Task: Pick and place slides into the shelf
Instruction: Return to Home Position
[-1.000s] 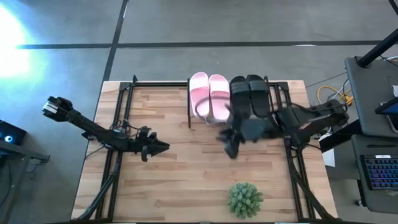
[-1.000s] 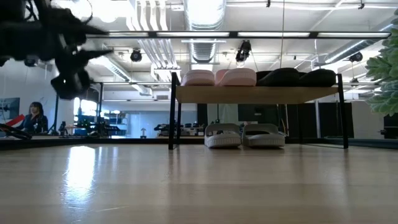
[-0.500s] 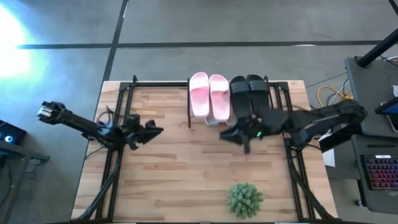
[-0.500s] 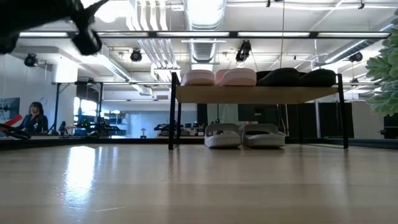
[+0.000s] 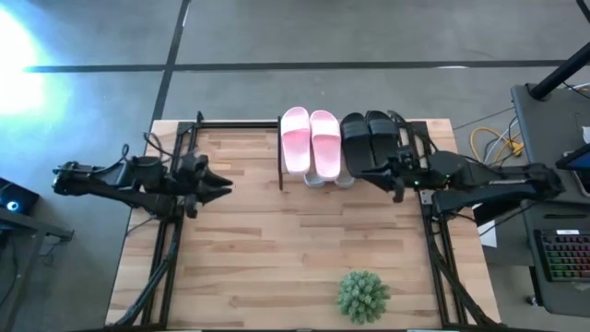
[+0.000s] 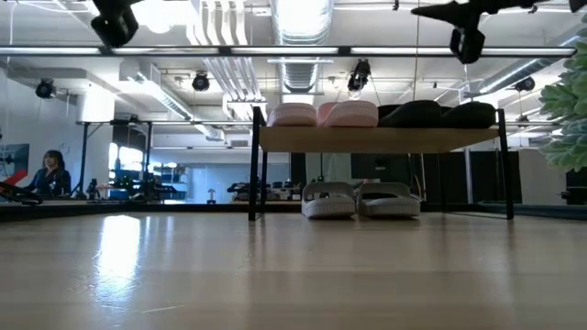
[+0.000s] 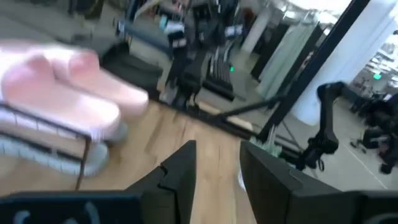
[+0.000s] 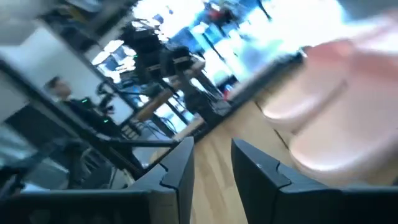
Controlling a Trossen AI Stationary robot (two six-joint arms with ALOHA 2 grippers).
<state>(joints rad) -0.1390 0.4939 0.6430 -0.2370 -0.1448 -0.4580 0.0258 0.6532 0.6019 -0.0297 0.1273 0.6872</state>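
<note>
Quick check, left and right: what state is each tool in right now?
Left tool: open, holding nothing.
Right tool: open, holding nothing.

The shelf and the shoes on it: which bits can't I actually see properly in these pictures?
- Grey-white slides: high view, mostly hidden under the shelf top and the pink slides.
- Black slides: high view, near ends covered by the right end effector.
- Pink slides: both wrist views, blurred.
- Plant: low view, cut off by the right edge.
- Left end effector, away at the left, hides nothing of them.
</note>
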